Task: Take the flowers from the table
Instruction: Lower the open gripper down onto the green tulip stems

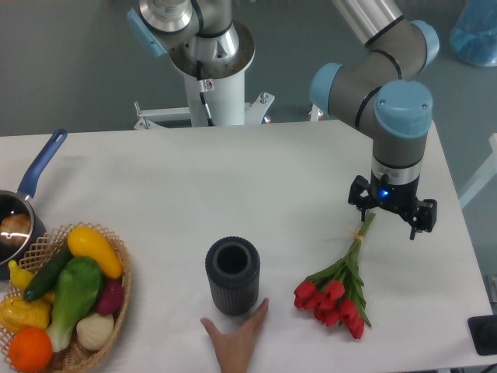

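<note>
A black two-finger gripper, fingers spread wide, hovers over the stem ends of red plastic tulips lying on the smooth white table, right of a ribbed dark cylindrical vase.

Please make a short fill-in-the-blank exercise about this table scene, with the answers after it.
1. The end effector is above the ____ end of the flowers.
2. The flowers lie on the table to the ____ of the dark ribbed cup in the image.
3. The handle of the pot is ____ in colour.

Answers: stem; right; blue
</note>
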You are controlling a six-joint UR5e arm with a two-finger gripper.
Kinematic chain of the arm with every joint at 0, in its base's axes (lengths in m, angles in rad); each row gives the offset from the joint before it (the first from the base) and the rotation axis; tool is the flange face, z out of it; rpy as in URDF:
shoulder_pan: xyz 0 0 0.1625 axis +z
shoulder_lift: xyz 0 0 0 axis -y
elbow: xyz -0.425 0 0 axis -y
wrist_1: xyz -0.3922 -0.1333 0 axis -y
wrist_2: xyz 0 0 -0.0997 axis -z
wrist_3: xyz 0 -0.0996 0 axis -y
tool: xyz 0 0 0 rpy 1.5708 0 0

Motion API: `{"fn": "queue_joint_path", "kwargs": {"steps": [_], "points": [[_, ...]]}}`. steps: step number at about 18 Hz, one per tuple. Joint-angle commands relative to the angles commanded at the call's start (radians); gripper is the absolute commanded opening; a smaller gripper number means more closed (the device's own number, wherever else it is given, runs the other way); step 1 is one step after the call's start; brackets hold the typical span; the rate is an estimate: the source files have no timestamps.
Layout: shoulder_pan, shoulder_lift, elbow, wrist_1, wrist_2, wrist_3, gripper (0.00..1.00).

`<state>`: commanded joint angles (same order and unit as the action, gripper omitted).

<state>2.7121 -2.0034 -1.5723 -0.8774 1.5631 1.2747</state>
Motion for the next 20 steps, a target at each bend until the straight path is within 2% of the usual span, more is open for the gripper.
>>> {"fn": "queue_joint_path", "kwargs": {"steps": [7,12,16,20], "points": [[-0.003,0.003,-0.041,0.008,-0.015,0.009,1.0],[-0.009,-0.015,-0.132,0.129,-0.075,0.011,1.0],[-0.012,-0.025,-0.134,0.132,-0.098,0.012,1.0],[-0.037,-0.061,-0.117,0.138,-0.1,0.011,1.0]]}}
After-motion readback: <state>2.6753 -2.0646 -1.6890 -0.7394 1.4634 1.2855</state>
